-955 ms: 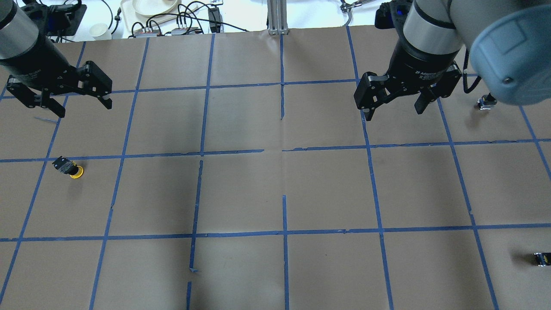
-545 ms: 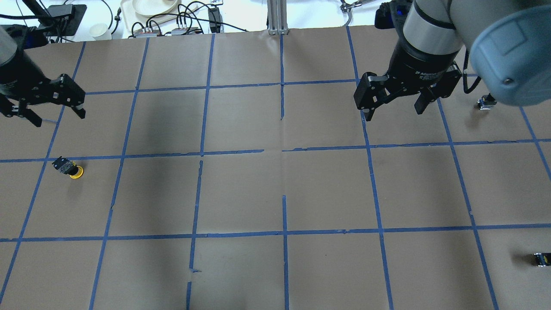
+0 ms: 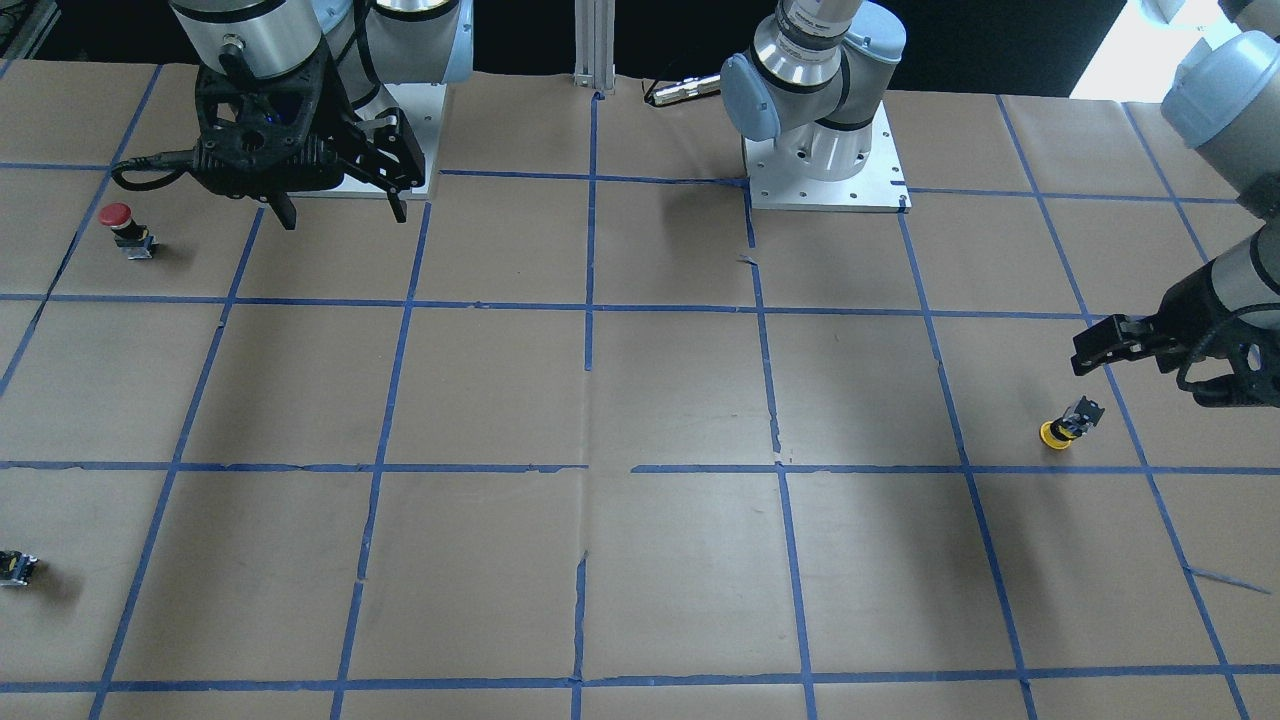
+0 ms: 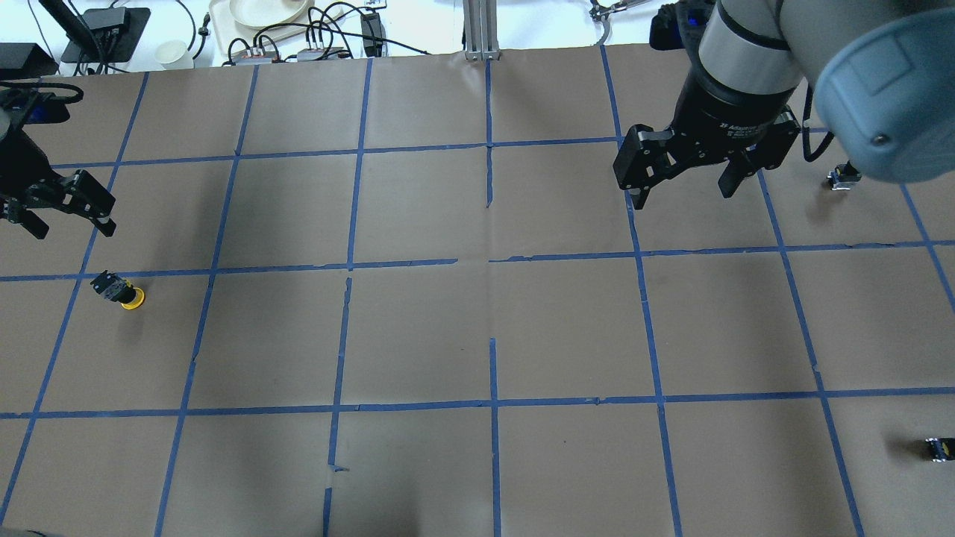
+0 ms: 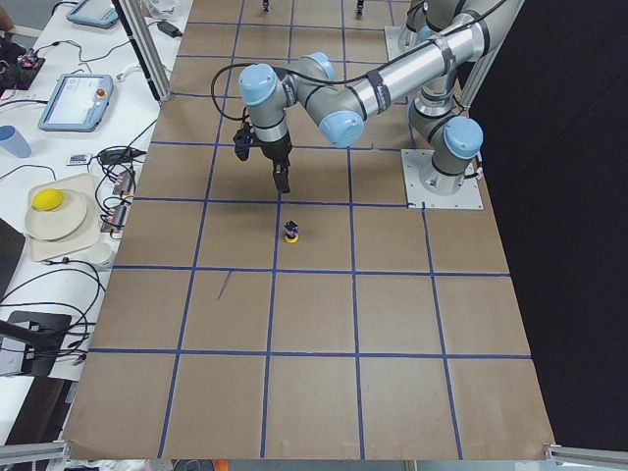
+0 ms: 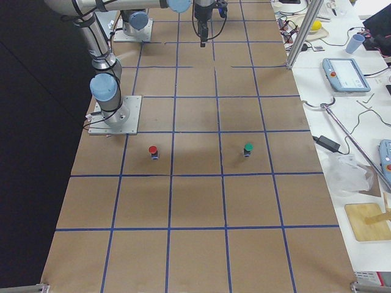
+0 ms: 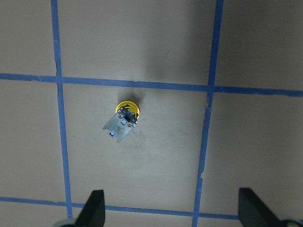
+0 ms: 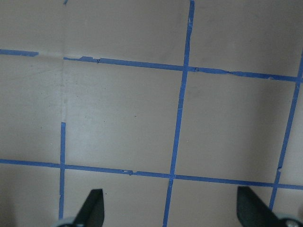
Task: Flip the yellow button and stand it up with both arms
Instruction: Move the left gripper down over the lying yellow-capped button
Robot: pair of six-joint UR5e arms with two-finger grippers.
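The yellow button (image 4: 119, 291) rests upside down on its yellow cap, tilted, with its black-and-grey body up, on the brown paper at the left. It also shows in the front view (image 3: 1067, 425), the left side view (image 5: 291, 232) and the left wrist view (image 7: 123, 124). My left gripper (image 4: 71, 227) is open and empty, above the table just beyond the button; it also shows in the front view (image 3: 1150, 375). My right gripper (image 4: 683, 192) is open and empty, high over the far right of the table, far from the button; it also shows in the front view (image 3: 345, 215).
A green-capped button (image 3: 120, 225) stands near the right edge, also in the overhead view (image 4: 843, 177). A small dark part (image 4: 940, 447) lies at the near right. Blue tape lines grid the paper. Cables and dishes (image 4: 261, 15) sit beyond the far edge.
My left gripper has moved left and nearer, closing on the yellow button from beyond it. The right arm and the button have not moved.
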